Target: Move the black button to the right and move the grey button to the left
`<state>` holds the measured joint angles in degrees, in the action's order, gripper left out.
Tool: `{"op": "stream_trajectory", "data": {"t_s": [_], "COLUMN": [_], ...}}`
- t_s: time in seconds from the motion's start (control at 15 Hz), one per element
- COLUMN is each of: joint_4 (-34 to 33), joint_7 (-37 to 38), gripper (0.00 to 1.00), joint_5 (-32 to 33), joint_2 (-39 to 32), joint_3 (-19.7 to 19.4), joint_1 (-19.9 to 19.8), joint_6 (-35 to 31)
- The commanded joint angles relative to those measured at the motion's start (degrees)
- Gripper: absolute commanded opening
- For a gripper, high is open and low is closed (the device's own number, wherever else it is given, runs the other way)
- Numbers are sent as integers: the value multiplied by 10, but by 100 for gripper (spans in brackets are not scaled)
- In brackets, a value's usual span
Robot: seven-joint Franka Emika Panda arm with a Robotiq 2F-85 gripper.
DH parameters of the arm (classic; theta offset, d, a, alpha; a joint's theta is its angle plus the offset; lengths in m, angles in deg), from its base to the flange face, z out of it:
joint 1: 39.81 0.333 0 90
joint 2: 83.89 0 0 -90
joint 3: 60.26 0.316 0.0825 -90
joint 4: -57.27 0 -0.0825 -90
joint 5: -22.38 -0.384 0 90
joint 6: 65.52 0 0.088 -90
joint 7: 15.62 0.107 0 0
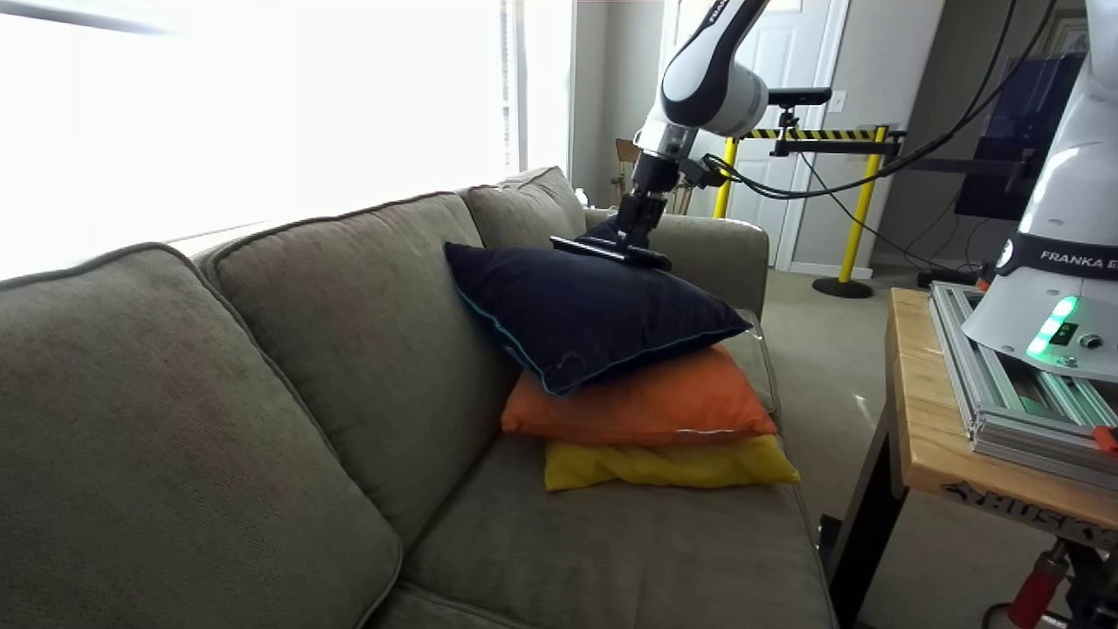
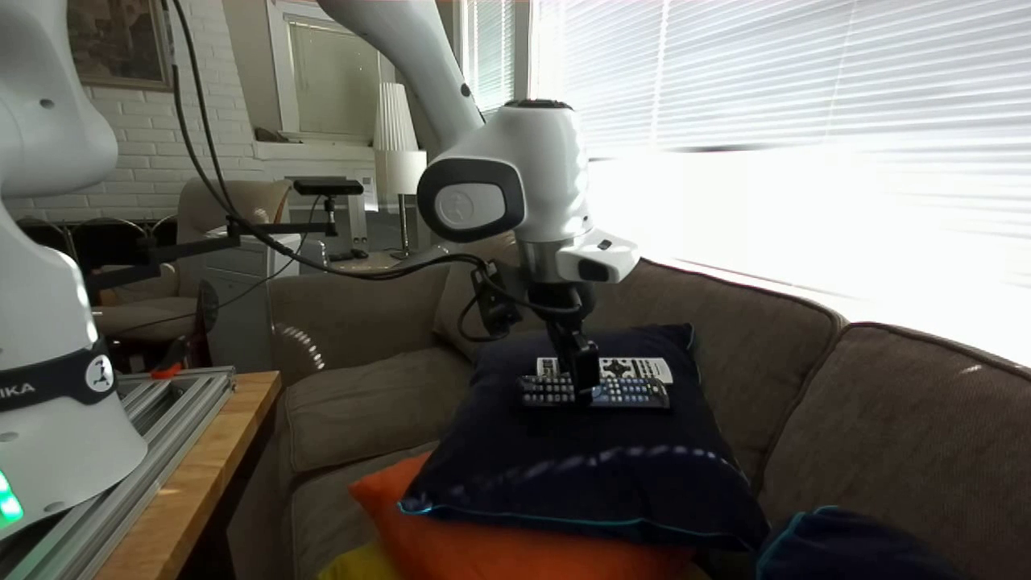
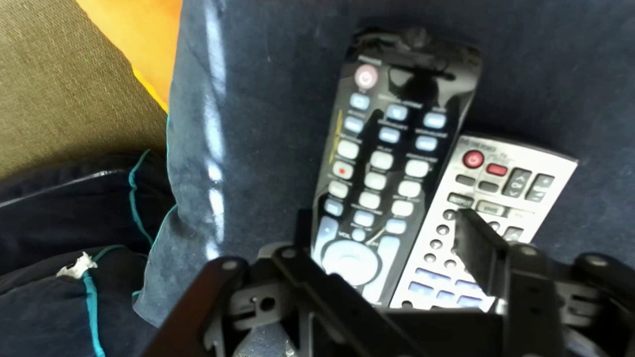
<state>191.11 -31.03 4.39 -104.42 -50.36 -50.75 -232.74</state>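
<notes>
The black button is a long black remote (image 3: 382, 163) with pale keys, lying on the navy pillow (image 2: 580, 459). The grey button is a pale grey-white remote (image 3: 511, 198) lying close along its right side in the wrist view. In an exterior view the black remote (image 2: 628, 392) lies in front of the grey remote (image 2: 656, 369). My gripper (image 3: 383, 223) is open above them. Its left finger is beside the black remote's left edge and its right finger is over the grey remote. The gripper (image 2: 584, 383) hides the remotes' middles. In an exterior view (image 1: 633, 240) the remotes show only as a dark edge.
The navy pillow rests tilted on an orange pillow (image 1: 646, 406) and a yellow pillow (image 1: 672, 463) on the sofa (image 1: 568, 559). The sofa back stands behind the pillows. Another navy pillow (image 2: 854, 548) lies nearby. The robot's wooden table (image 1: 926, 411) stands before the sofa.
</notes>
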Motion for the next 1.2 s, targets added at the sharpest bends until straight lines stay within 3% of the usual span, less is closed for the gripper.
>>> {"op": "stream_trajectory", "data": {"t_s": [0.0, 0.6, 1.13], "joint_4": [-15, -61, -101], "joint_7": [-6, -15, -16], "gripper": [100, 100, 100], "joint_5": [2, -33, -36], "joint_2": [-10, 2, -28], "joint_3": [12, 57, 58], "joint_1": [-14, -38, -22], "joint_6": [1, 39, 48]}}
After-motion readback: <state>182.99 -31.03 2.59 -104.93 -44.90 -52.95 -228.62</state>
